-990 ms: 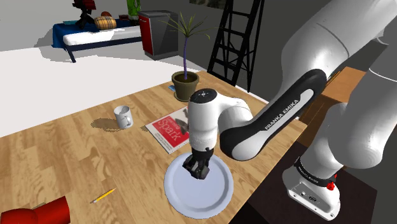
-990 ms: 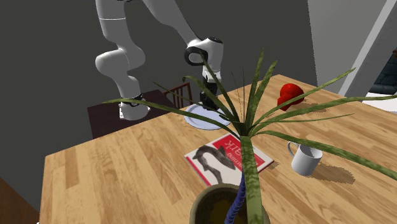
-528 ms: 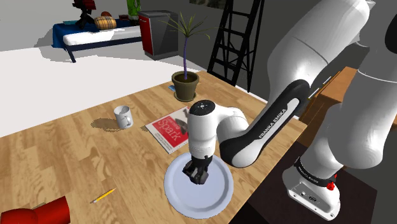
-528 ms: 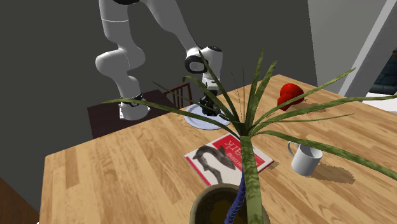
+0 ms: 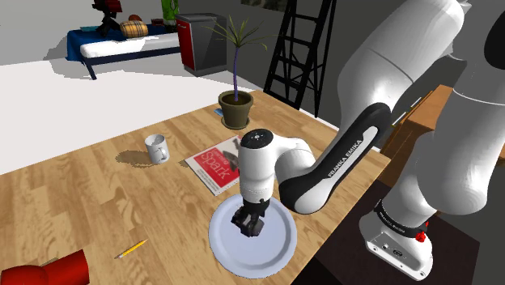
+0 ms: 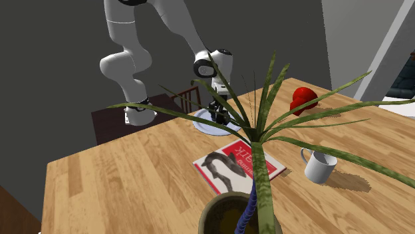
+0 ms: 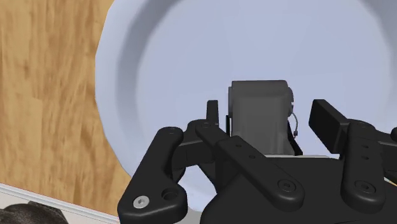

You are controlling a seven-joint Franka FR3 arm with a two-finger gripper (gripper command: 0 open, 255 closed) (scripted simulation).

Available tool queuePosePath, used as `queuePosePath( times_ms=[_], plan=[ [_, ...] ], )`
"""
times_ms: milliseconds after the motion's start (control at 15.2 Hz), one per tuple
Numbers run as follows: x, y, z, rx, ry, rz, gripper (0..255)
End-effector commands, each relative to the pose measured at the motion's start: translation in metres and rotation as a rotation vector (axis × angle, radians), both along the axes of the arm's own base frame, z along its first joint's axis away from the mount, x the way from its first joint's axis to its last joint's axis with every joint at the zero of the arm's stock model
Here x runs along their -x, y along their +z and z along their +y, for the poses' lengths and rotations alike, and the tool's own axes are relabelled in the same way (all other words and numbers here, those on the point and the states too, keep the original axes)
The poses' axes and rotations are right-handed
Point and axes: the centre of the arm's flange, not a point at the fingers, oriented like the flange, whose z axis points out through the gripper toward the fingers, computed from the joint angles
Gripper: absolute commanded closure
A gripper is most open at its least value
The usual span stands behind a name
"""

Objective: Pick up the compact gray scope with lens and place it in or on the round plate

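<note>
Over the last second the arm has come down onto the plate (image 5: 231,247), and the claw (image 5: 249,223) now stands low over the middle of it. In the shoulder view it hung a little higher a second ago and reached its present height half a second ago.

The wrist view shows the newest change. The claw (image 7: 270,118) is spread, with its two fingers (image 7: 327,121) standing apart. The grey scope (image 7: 259,111) sits between them on the pale floor of the plate (image 7: 159,76). There is a clear gap between the scope and one finger. The other finger is very close to the scope, and I cannot tell whether it touches. So the scope looks let go rather than held.

For the task this means the placing is done or all but done, since the scope appears to rest inside the rim and well away from the wooden surface (image 5: 97,202). The remaining move, as I judge it, is a straight lift so that neither finger drags the scope or tips it. The near finger is the one to watch.

The magazine (image 5: 212,162) lies just beyond the plate, and the mug (image 5: 157,148) stands further off, well apart from the claw.
</note>
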Motion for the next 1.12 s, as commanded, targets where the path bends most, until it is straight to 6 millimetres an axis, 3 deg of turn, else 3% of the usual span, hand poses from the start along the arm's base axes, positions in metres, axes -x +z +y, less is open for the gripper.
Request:
queuePosePath(
  times_ms=[0, 264, 528, 1056],
  plan=[
    [0.000, 0.000, 0.000, 0.000, 0.000, 0.000, 0],
    [0.000, 0.000, 0.000, 0.000, 0.000, 0.000, 0],
    [-0.003, 0.050, 0.002, 0.000, 0.000, 0.000, 0],
    [-0.003, 0.050, 0.002, 0.000, 0.000, 0.000, 0]
  ],
)
